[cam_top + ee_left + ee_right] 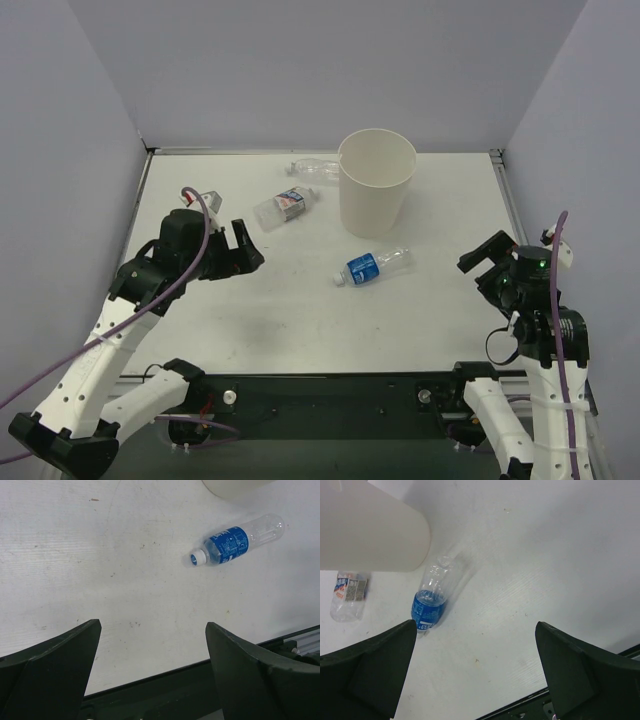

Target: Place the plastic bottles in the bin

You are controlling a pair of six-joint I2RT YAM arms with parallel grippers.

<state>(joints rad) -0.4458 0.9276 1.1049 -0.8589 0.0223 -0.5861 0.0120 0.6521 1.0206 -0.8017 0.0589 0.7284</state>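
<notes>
White table (200, 310), walled on three sides by pale grey panels (320, 70). Black frame along the near edge.

Left gripper (248, 250): fingers spread wide, holding nothing, hovering over the left part of the table and pointing toward the middle. Its wrist view looks across bare tabletop to the blue-label bottle.

Right gripper (480, 258): fingers also spread, empty, over the right part of the table and aimed toward the bin.

Blue-label bottle (372, 266): on its side between the two grippers, just in front of the bin, white cap toward the left arm.

Bin (375, 205): upright, toward the back, centre-right. Only the upper inner wall shows; the bottom is hidden from view.

White-red-blue-label bottle (283, 207): on its side, left of the bin, apart from it.

Unlabelled bottle (315, 169): on its side at the bin's far left, near its rim; contact with the bin cannot be judged.

All three bottles lie on the table, outside the bin.
</notes>
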